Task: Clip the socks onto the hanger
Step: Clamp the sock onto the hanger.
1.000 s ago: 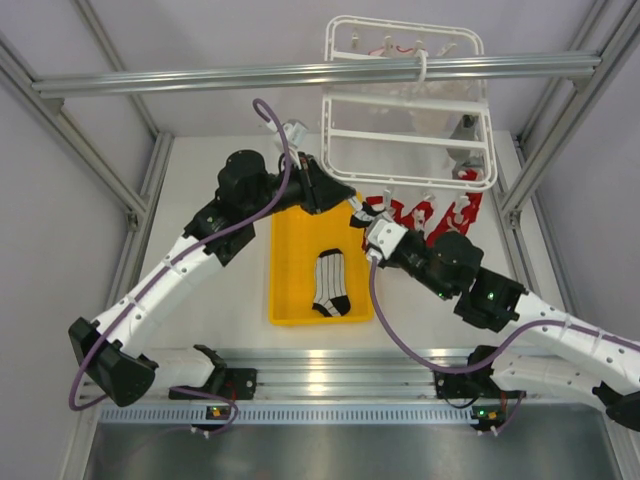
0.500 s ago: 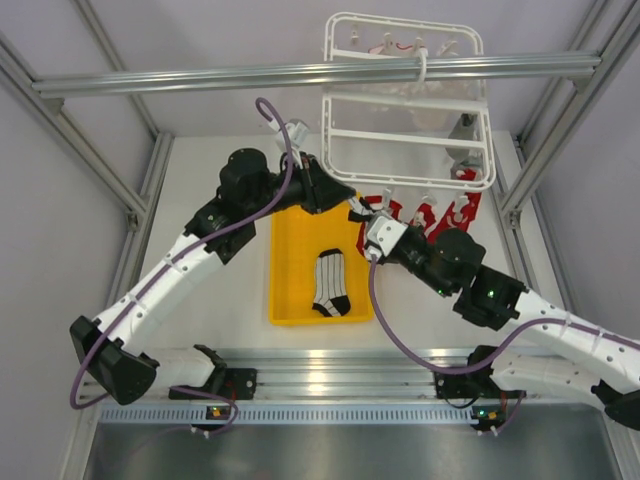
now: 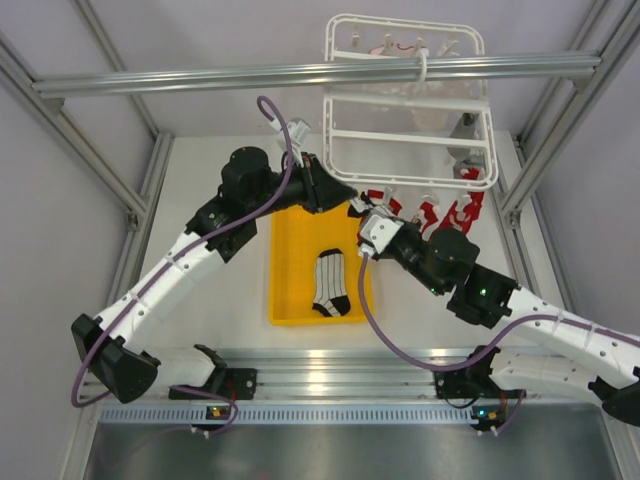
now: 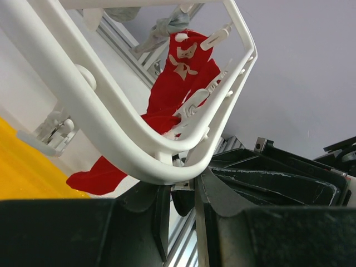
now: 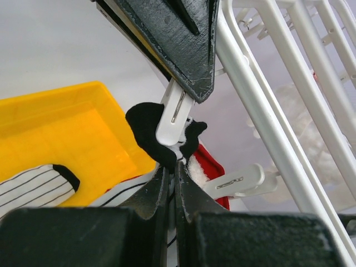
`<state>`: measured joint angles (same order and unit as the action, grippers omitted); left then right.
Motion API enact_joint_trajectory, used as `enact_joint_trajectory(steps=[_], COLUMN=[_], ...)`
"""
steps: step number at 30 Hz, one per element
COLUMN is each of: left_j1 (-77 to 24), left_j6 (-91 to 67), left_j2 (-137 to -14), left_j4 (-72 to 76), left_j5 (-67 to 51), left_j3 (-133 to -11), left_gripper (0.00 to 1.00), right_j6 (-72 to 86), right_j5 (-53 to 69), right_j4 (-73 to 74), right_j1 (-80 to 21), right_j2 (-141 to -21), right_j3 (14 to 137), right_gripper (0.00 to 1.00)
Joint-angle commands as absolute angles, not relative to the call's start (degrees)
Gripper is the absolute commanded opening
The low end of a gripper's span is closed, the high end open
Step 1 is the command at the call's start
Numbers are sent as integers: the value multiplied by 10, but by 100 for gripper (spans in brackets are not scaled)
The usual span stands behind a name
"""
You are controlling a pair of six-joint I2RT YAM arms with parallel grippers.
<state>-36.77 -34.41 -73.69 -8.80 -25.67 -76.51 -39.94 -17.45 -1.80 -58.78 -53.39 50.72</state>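
The white hanger (image 3: 400, 135) hangs from the beam at the back. My left gripper (image 3: 322, 190) is at its near left corner, shut on a white clip (image 5: 173, 119) under the frame (image 4: 111, 128). My right gripper (image 3: 362, 213) is shut on a white striped sock with a black toe (image 5: 143, 125). It holds that toe up against the lower end of the clip. Red socks (image 3: 440, 213) hang clipped along the hanger's near edge and also show in the left wrist view (image 4: 178, 89). Another striped sock (image 3: 333, 283) lies in the tray.
The yellow tray (image 3: 290, 300) sits on the table below both grippers. A grey aluminium beam (image 3: 200, 78) crosses overhead. Frame posts stand at the left and right sides. A clip (image 5: 239, 181) just right of the held sock holds a red sock.
My right gripper has moved up and to the left with the striped sock, closer to the clip at the hanger's corner. The left gripper has barely shifted.
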Motion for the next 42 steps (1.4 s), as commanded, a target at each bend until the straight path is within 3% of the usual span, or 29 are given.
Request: enact_joint_trajectory(steps=[1, 3, 4, 7, 11, 23, 31, 38, 42], left_j1=[-372, -371, -370, -368, -354, -258, -258, -272, -306], left_j6=[-352, -351, -349, -347, -350, -370, -278, -192, -136], left_j2=[-743, -740, -737, -724, -706, -610, -628, -652, -665], left_j4=[-131, -128, -122, -111, -84, -21, -4, 124, 125], left_j5=[-294, -287, -279, -265, -253, -301, -366, -419, -404], left_j3=[-776, -777, -779, -784, -786, -701, -670, -656, -670], left_gripper=[24, 33, 43, 56, 64, 64, 60, 57, 57], right_j6=[-404, -403, -402, -398, -389, -354, -301, -296, -292], right_j5=[-196, -196, -197, -197, -198, -193, -74, 0, 22], right_j4=[-60, -60, -55, -47, -33, 32, 86, 118, 126], right_j1=[-598, -598, -598, -598, -596, -534, -411, -381, -370], right_j2=[-527, -526, -524, -519, -504, -432, -429, -426, -424], right_j3=[531, 530, 530, 527, 503, 446, 467, 482, 482], right_gripper=[0, 0, 0, 0, 0, 0, 2, 4, 4])
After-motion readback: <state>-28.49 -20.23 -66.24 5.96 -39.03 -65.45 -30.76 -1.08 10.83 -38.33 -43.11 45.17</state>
